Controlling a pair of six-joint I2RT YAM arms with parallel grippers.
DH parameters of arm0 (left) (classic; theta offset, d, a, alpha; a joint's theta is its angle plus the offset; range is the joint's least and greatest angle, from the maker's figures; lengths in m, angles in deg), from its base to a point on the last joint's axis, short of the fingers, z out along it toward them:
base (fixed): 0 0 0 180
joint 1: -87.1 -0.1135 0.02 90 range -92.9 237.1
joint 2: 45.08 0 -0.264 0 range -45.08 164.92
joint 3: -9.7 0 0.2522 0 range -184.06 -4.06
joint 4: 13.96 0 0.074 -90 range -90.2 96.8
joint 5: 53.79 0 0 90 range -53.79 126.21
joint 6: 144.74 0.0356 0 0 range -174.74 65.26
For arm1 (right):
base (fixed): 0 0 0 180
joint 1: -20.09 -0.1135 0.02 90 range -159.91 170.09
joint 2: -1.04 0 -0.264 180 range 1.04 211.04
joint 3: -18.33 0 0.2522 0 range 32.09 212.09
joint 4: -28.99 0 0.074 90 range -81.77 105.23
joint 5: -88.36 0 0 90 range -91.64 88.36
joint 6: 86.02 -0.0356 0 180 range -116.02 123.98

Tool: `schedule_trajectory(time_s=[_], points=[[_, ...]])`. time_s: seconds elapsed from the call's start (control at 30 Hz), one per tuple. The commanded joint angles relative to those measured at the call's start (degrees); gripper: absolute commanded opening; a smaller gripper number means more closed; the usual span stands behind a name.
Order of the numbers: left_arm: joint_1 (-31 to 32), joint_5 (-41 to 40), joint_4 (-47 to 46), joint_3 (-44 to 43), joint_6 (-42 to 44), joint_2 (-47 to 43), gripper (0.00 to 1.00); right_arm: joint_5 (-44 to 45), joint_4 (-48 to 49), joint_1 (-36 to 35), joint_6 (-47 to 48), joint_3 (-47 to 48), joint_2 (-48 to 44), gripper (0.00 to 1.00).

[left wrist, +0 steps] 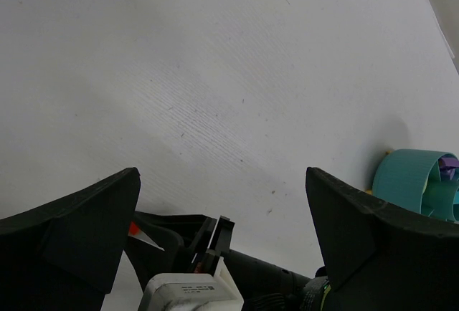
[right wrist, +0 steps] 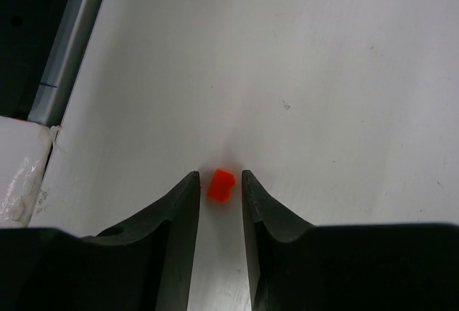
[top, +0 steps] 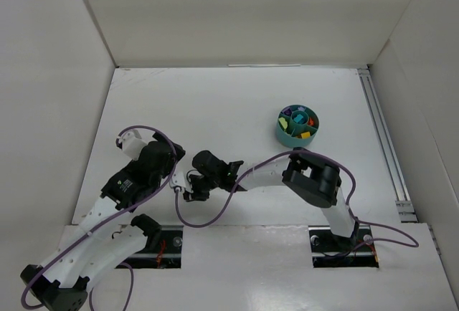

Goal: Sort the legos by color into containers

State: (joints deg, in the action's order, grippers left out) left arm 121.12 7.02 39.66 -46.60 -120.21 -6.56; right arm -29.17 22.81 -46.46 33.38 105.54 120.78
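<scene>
**Top view.** Teal cup (top: pixel 299 126) is being seen at about 2 o'clock on the white table (top: pixel 215 103), right beside the right arm's elbow. Small bricks (top: pixel 305 135) in purple, yellow, orange and green are being held in its divided compartments. Which colour sits in which compartment is too small to tell. Left arm (top: pixel 140 175) and right arm (top: pixel 315 182) are being held with their wrists close together near 7 o'clock.

**Left wrist view.** Left gripper (left wrist: pixel 222 178) is being held released, its fingers (left wrist: pixel 86 225) spread wide over bare table. The cup's wall is being shown at 4 o'clock, and part of the other arm at 6 o'clock.

**Right wrist view.** Right gripper (right wrist: pixel 220 176) is being held low over the table, its tips narrowly parted. One orange brick (right wrist: pixel 221 185) is lying on the table between them at centre frame. A thin gap is being shown on each side, so the brick is not being grasped. A metal rail (right wrist: pixel 79 46) is being seen at 10 o'clock.
</scene>
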Motion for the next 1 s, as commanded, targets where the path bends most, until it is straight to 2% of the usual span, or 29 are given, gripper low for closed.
schedule_trajectory(time_s=[0.0, 0.27, 0.47, 0.5, 0.7, 0.97], points=[[-0.09, -1.48, -0.13, 0.62, -0.45, -0.20, 0.99, -2.00, -2.04, 0.63, -1.20, 0.21, 1.72, 0.35], [-0.09, -1.48, -0.13, 0.62, -0.45, -0.20, 0.97, -0.95, -2.04, 0.63, -1.20, 0.73, 2.25, 0.22], [-0.09, -2.01, -0.13, 0.62, -0.45, -0.20, 0.97, 0.28, -2.04, 0.63, -1.20, 0.73, 0.41, 0.17], [-0.09, -2.01, -0.13, 0.62, -0.45, -0.20, 0.97, 0.80, -2.04, 0.63, -1.20, 0.12, -0.12, 0.11], [-0.09, -2.01, -0.66, 0.62, 0.17, -0.20, 0.97, 3.00, -2.04, 0.63, -0.14, -1.91, -7.14, 0.11], [-0.09, -2.01, -1.35, 0.01, 1.22, -0.20, 0.97, 4.58, -1.51, 8.00, 0.39, -10.95, -19.62, 0.09]])
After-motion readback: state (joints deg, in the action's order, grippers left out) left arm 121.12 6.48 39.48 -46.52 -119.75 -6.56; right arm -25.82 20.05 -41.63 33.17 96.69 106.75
